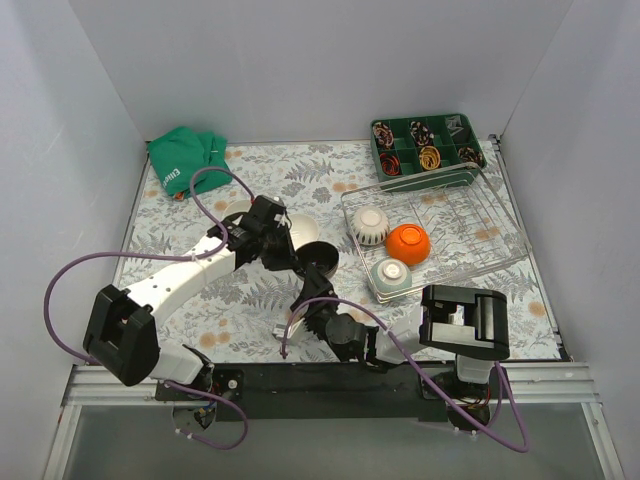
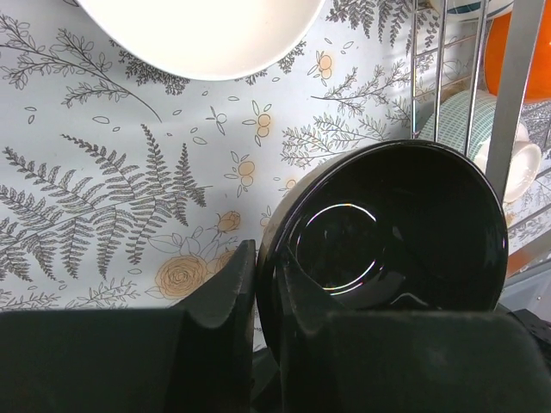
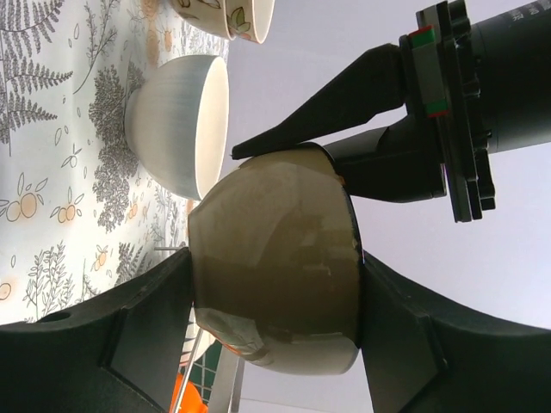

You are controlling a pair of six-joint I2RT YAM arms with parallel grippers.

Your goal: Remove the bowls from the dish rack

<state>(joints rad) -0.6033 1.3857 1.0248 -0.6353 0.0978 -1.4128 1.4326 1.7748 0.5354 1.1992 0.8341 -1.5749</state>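
Note:
A dark-glazed bowl (image 1: 322, 258) hangs above the table, left of the wire dish rack (image 1: 497, 222). My left gripper (image 1: 303, 258) is shut on its rim, one finger inside and one outside, as the left wrist view (image 2: 263, 258) shows over the glossy black inside (image 2: 387, 232). My right gripper (image 1: 318, 282) comes from below and is shut across the bowl's olive-brown body (image 3: 267, 224), in the right wrist view (image 3: 275, 258). A white ribbed bowl (image 1: 370, 225), an orange bowl (image 1: 408, 243) and a pale green bowl (image 1: 390, 278) sit upside down in the rack.
A white bowl (image 1: 300, 228) and a beige patterned bowl (image 1: 235, 213) stand on the floral mat, left of the dark bowl. A green compartment tray (image 1: 425, 145) sits behind the rack. A green cloth (image 1: 187, 160) lies at the back left. Purple cables loop over the left arm.

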